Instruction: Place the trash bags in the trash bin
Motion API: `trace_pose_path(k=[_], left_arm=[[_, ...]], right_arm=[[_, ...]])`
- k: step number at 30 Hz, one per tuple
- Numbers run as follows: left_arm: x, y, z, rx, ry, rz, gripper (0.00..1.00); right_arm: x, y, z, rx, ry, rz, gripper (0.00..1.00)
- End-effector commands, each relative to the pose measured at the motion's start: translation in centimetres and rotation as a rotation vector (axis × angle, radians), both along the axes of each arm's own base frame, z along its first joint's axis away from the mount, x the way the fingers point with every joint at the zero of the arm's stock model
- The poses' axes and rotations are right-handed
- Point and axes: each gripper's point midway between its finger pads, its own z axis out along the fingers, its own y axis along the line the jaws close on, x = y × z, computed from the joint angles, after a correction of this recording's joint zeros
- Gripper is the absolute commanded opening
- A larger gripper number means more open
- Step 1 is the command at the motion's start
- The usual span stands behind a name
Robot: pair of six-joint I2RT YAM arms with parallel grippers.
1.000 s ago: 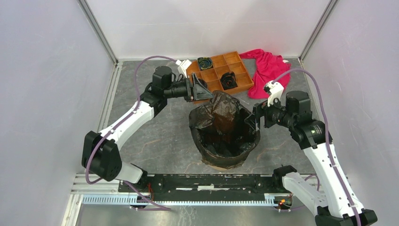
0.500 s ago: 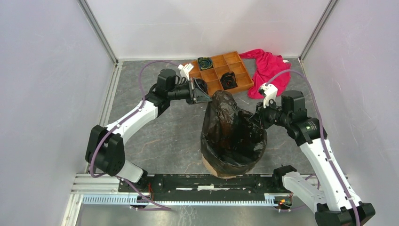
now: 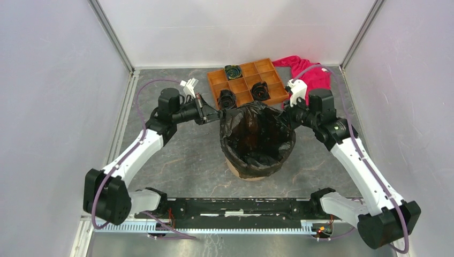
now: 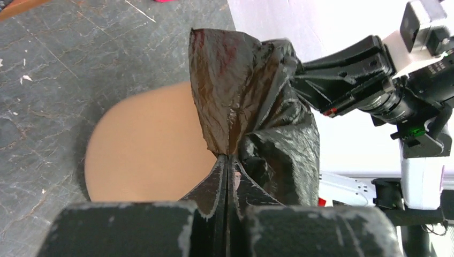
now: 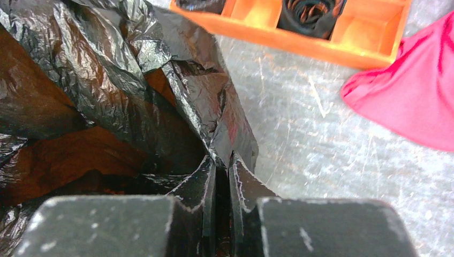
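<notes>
Work surface: grey marbled tabletop (image 3: 176, 155) inside white walls; at the far side we see an orange compartment tray (image 3: 266, 66), coiled black rolls (image 3: 260, 91) and a red cloth (image 3: 313, 77).
Trash bin: light-orange bucket (image 4: 144, 150), upright at the table's middle between both arms; from overhead, film hides most of it.
Trash bag: glossy black film (image 3: 257, 134) lines the bin with its mouth open; the near edge drapes over the rim, while the far edge stands up in loose peaks.
Left gripper (image 4: 227, 160): fingers pressed together on a fold at the bag's far-left edge.
Right gripper (image 5: 222, 160): fingers narrow, pinching film at the far-right edge.
Step in hand: we judge it to be seating the bag's mouth over the rim; the task looks nearly complete.
Next move: we expect the held edges need drawing outward and down over the far rim, then releasing. Light tension is required, since thin film may tear or tip the bin.
</notes>
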Motion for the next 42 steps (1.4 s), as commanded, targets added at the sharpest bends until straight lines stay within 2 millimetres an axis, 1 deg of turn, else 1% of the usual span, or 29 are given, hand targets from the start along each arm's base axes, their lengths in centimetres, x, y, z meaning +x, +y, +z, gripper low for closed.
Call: trace_pose_path(k=[1,3,5,8,10,13,15,17,18,19,20,22,24,27,30,32,33,34,35,36,38,40,41,42], left_arm=[[-0.9,1.1,-1.3,0.048,0.015,0.058,0.02],[-1.0,1.4,-2.6,0.068,0.038,0.066,0.02],[-0.8,2.1,-3.4,0.108,0.050,0.086,0.02],[0.1,4.2,-2.7,0.162,0.015,0.152,0.02],[0.7,6.4,-1.9,0.202,-0.011,0.215,0.03],[1.1,9.4,-1.5,0.241,-0.005,0.300,0.12],[0.8,10.4,-1.2,0.229,-0.003,0.328,0.20],[0.1,10.5,-1.5,0.200,0.016,0.324,0.26],[-0.2,10.4,-1.4,0.186,0.019,0.317,0.31],[-0.4,10.4,-1.2,0.172,0.017,0.311,0.38],[-0.7,10.2,-0.7,0.151,0.013,0.304,0.49],[-1.1,9.4,0.9,0.079,-0.024,0.264,0.71],[-1.4,8.3,2.7,-0.025,-0.060,0.204,0.85],[-1.2,7.3,4.3,-0.150,-0.088,0.161,0.92],[-0.3,6.6,4.9,-0.193,-0.105,0.152,0.93],[0.2,5.5,4.5,-0.192,-0.088,0.134,0.93],[0.6,4.9,4.0,-0.179,-0.070,0.131,0.90],[1.0,4.5,3.2,-0.159,-0.039,0.141,0.84],[1.4,4.5,2.2,-0.138,-0.008,0.159,0.74],[1.8,4.5,1.3,-0.125,0.012,0.179,0.62],[2.2,5.0,-0.6,-0.099,0.049,0.230,0.32],[2.2,5.6,-2.9,-0.064,0.091,0.275,0.14],[1.8,5.7,-4.2,-0.055,0.121,0.283,0.08],[1.5,5.6,-5.1,-0.054,0.141,0.279,0.03]], right_arm=[[3.9,1.5,5.7,0.049,-0.199,-0.058,0.00],[4.4,2.2,5.1,0.027,-0.192,-0.045,0.00],[4.7,2.6,4.4,0.005,-0.175,-0.031,0.00],[4.8,2.4,3.6,-0.036,-0.176,-0.023,0.00],[4.7,2.1,3.2,-0.059,-0.174,-0.020,0.00],[4.7,1.6,2.7,-0.093,-0.165,-0.028,0.01],[4.8,1.3,2.5,-0.109,-0.164,-0.038,0.02],[4.8,1.3,2.6,-0.111,-0.163,-0.040,0.03],[4.8,1.3,2.6,-0.108,-0.163,-0.038,0.04],[4.7,1.4,2.6,-0.105,-0.162,-0.036,0.05],[4.6,1.4,2.6,-0.103,-0.160,-0.034,0.06],[4.5,1.5,2.4,-0.103,-0.154,-0.029,0.08],[4.4,1.5,2.2,-0.102,-0.149,-0.024,0.08],[4.3,1.8,2.2,-0.092,-0.148,-0.015,0.09],[4.2,2.0,2.2,-0.080,-0.148,-0.007,0.09],[4.2,1.9,2.1,-0.081,-0.146,-0.007,0.09],[4.2,1.9,2.2,-0.081,-0.147,-0.008,0.09],[4.1,1.9,2.1,-0.083,-0.144,-0.009,0.09],[4.1,1.9,2.2,-0.082,-0.147,-0.007,0.09],[4.1,1.8,2.2,-0.084,-0.147,-0.009,0.09],[4.0,1.8,2.2,-0.082,-0.149,-0.010,0.09],[3.9,1.8,2.2,-0.076,-0.150,-0.010,0.09],[3.9,2.0,2.1,-0.069,-0.148,-0.008,0.09],[3.9,2.1,2.1,-0.061,-0.147,-0.004,0.09]])
